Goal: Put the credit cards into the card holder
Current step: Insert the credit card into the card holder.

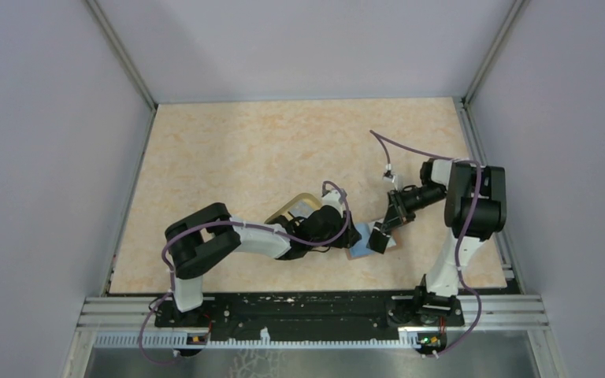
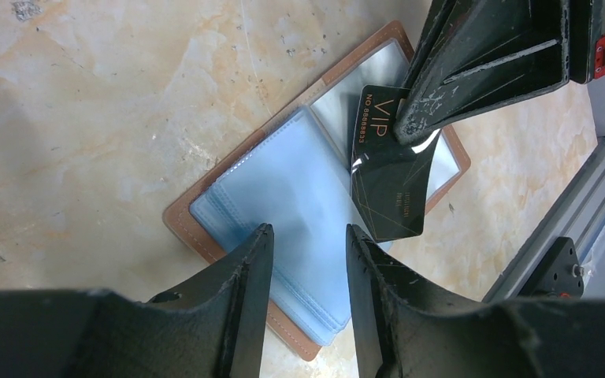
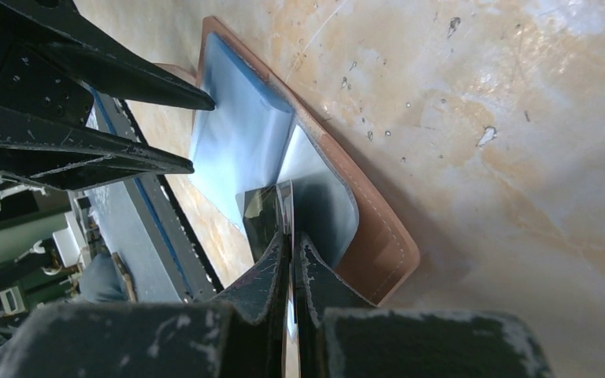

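The card holder (image 2: 283, 181) lies open on the table, brown cover down, light blue sleeves up. My right gripper (image 3: 293, 240) is shut on one black credit card (image 2: 390, 185) with gold "VIP" lettering and holds it tilted over the holder's clear right-hand pocket. In the right wrist view the card (image 3: 264, 213) stands edge-on between the fingers, its lower end at the card holder (image 3: 378, 244). My left gripper (image 2: 306, 236) is open just above the blue sleeves, with nothing between its fingers. From above, both grippers, left (image 1: 352, 236) and right (image 1: 380, 236), meet at the holder (image 1: 358, 252).
A tan-rimmed oval dish (image 1: 287, 209) sits just behind the left arm's wrist. The metal rail (image 2: 575, 213) of the table's near edge runs close beside the holder. The right arm's cable (image 1: 398, 150) loops over the table behind the grippers.
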